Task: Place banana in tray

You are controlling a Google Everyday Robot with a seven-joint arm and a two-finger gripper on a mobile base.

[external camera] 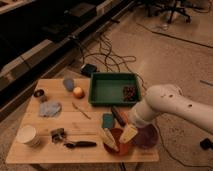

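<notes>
Wooden table (47, 153), tool (118, 139) wide open, nothing gripped, over orange bowl (122, 148), tray (107, 90) just behind, banana indistinguishable.

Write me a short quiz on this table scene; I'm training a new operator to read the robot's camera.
1. True or false: the green tray is empty.
2. The gripper hangs over: A the orange bowl, B the tray, C neither.
3. Are the gripper's fingers apart or together?

Key: 1 false, a dark cluster lies by the tray's right wall. 2 A, at the table's near edge. 3 apart: the gripper is open.
</notes>
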